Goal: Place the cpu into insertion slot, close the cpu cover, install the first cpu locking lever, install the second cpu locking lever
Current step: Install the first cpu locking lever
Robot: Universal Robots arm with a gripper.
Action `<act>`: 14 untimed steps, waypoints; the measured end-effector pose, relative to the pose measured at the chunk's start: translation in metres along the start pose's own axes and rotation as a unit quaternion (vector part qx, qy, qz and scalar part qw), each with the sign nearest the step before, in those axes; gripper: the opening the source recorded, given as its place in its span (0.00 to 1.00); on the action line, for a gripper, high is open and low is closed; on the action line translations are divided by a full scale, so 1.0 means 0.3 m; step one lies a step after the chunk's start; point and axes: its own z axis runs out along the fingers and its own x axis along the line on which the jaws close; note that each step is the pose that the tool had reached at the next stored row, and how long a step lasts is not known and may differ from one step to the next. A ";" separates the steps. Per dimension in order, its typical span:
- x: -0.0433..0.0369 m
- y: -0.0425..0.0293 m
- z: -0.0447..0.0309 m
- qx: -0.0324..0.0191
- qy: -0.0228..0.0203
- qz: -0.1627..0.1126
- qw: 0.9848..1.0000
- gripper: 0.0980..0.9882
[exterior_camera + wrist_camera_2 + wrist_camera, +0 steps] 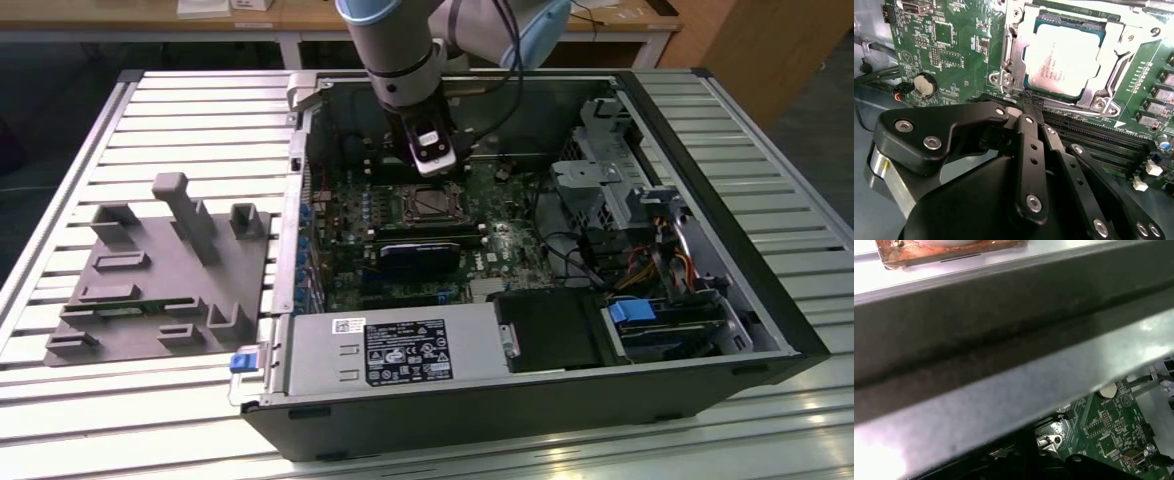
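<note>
Nearest the lens in the second wrist view, the black tool [1030,106] has its fingers drawn together tip to tip. We can make out nothing between them. The tips sit just beside the edge of the insertion slot [408,205]. We find the cpu [1064,60] seated in that slot and the cpu cover [1093,97] lowered over it, framing the chip. We judge those two steps done. Whether either locking lever is latched we cannot tell. In the exterior view the tool hangs at twelve o'clock of the slot, inside the open computer case [747,300].
</note>
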 end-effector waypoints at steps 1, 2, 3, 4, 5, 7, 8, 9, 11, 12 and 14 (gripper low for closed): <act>0.000 -0.001 0.002 0.000 0.000 0.000 1.000 0.00; 0.000 -0.003 0.003 0.000 0.000 0.000 1.000 0.00; 0.000 -0.003 0.004 0.000 -0.001 0.000 1.000 0.00; 0.000 -0.004 0.004 0.000 -0.001 0.000 1.000 0.00; 0.000 -0.004 0.004 0.000 -0.001 0.000 1.000 0.00; -0.001 -0.004 0.002 0.000 -0.001 0.000 1.000 0.00; -0.001 -0.003 -0.001 0.000 -0.001 0.000 1.000 0.00; -0.003 -0.002 -0.006 -0.001 -0.001 0.000 1.000 0.00; -0.005 0.001 -0.016 -0.001 0.000 0.000 1.000 0.00; -0.006 0.002 -0.020 -0.001 0.000 0.000 1.000 0.00; -0.007 0.002 -0.023 -0.002 0.000 0.001 1.000 0.00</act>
